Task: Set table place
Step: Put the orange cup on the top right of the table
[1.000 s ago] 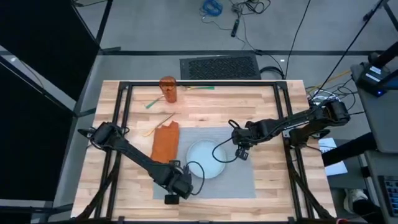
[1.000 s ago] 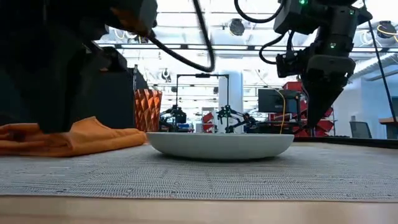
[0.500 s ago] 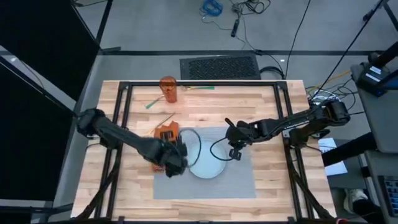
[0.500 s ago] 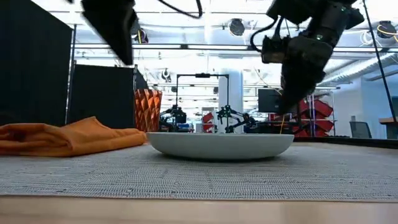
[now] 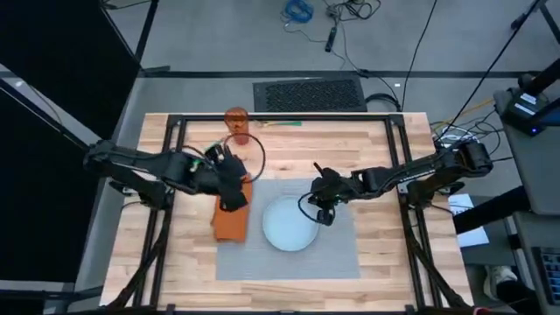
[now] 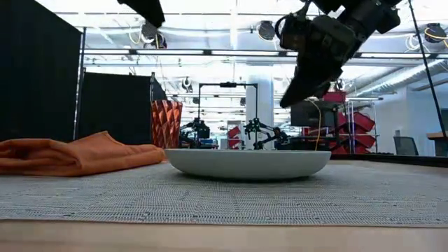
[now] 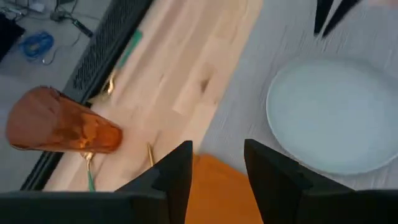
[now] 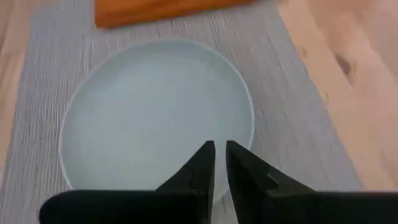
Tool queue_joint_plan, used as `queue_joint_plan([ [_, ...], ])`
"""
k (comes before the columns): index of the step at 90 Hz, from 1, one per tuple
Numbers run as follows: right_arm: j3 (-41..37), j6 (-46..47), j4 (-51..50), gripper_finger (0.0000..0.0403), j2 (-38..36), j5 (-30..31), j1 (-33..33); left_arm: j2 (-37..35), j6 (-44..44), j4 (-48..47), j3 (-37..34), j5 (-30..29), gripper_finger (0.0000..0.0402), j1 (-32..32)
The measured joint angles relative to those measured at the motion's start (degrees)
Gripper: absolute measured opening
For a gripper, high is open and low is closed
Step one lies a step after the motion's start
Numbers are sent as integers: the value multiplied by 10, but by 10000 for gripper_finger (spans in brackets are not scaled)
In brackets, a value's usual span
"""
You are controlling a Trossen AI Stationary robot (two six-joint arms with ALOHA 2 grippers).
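Observation:
The grey placemat (image 5: pixel 337 254) lies on the wooden table (image 5: pixel 385 149), and the round pale plate (image 5: pixel 290 225) rests flat on it. An orange napkin (image 5: pixel 231 219) lies folded on the placemat's left edge. My left gripper (image 5: pixel 233 194) hovers open above the napkin (image 7: pixel 217 196), well clear of it, with nothing between its fingers. My right gripper (image 5: pixel 320 214) hangs shut over the plate's right rim (image 8: pixel 245 112), tipped and above it in the low view (image 6: pixel 287 98).
An orange faceted cup (image 5: pixel 237 125) stands at the far side of the table. Around it lie a green utensil (image 5: pixel 282 123), another green one (image 5: pixel 216 145) and a gold one (image 5: pixel 229 169). A black frame (image 5: pixel 175 131) edges the tabletop.
My left gripper has risen from the placemat's near edge and swung toward the table's far left, ending above the napkin. My right gripper has drifted a little toward the left, over the plate's right rim, and tipped.

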Motion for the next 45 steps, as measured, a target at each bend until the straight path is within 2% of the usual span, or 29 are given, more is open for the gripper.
queue_joint_plan([
  [18, 0, -76, 44, 27, 0, 2, -9, -7, 24, 19, 0, -2, 133, 11],
  [45, 0, -70, 84, 27, 0, 2, -10, 28, 175, 76, 0, -8, 133, 38],
])
